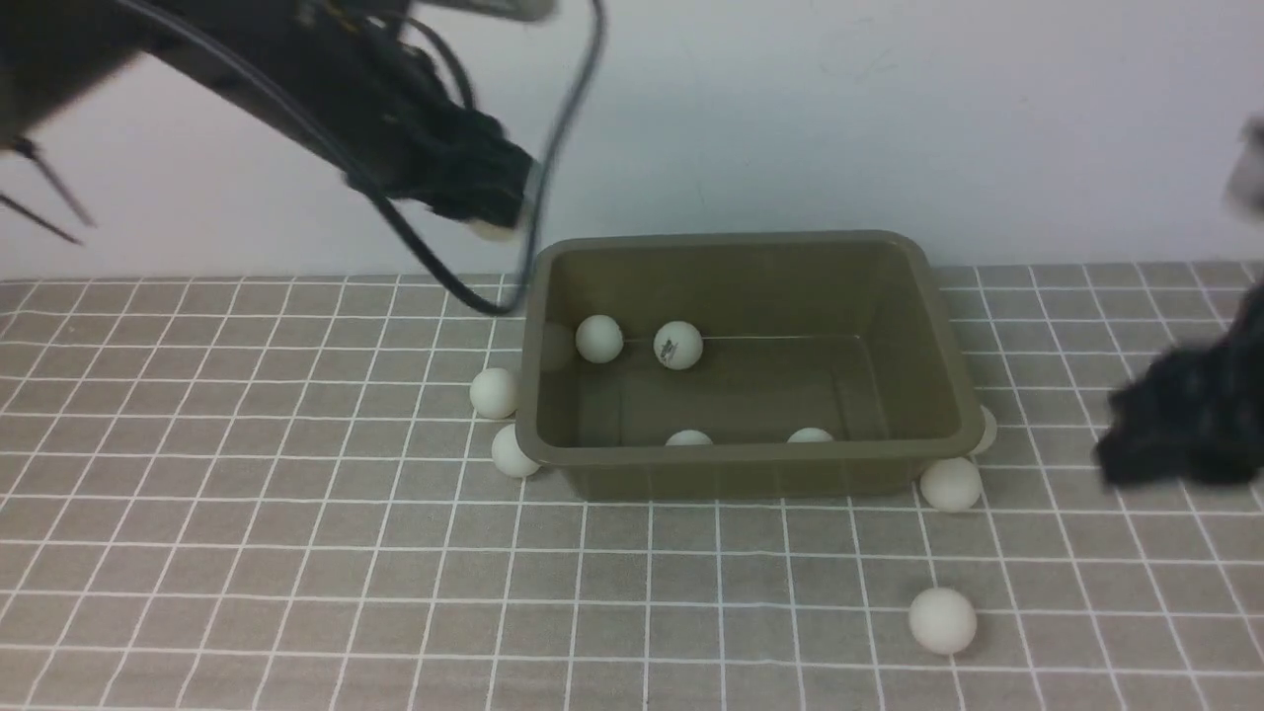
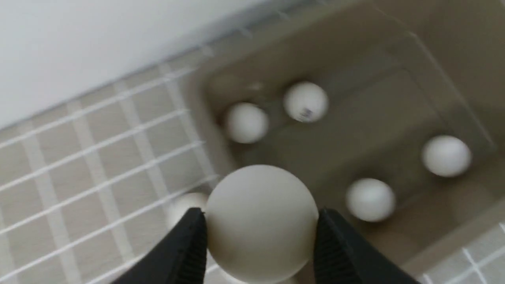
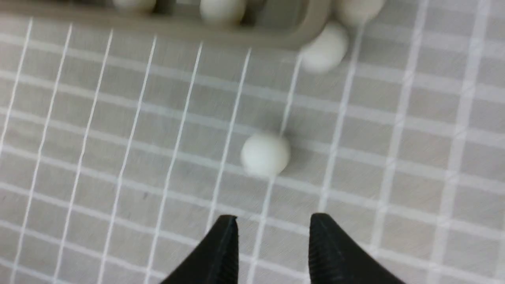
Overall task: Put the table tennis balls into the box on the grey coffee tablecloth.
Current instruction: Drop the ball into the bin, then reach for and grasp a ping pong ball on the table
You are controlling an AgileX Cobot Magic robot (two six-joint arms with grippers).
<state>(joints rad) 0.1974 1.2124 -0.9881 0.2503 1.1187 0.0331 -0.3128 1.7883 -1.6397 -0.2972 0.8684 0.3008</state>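
Ball (image 2: 260, 223) pinched in left gripper (image 2: 260, 225) near box (image 1: 750, 281) corner; right gripper (image 3: 274, 221) spread near loose ball (image 3: 265, 154) on tablecloth (image 1: 247, 494)

The left gripper (image 2: 260, 215) is black, the ball (image 2: 261, 197) it clasps matte white. Near it the box (image 1: 741, 456) is olive-brown; the printed ball (image 1: 678, 345) inside is white with a small dark logo. Ahead of the black right gripper (image 3: 275, 219), the tablecloth (image 3: 98, 130) is grey-brown, gridded in thin white.
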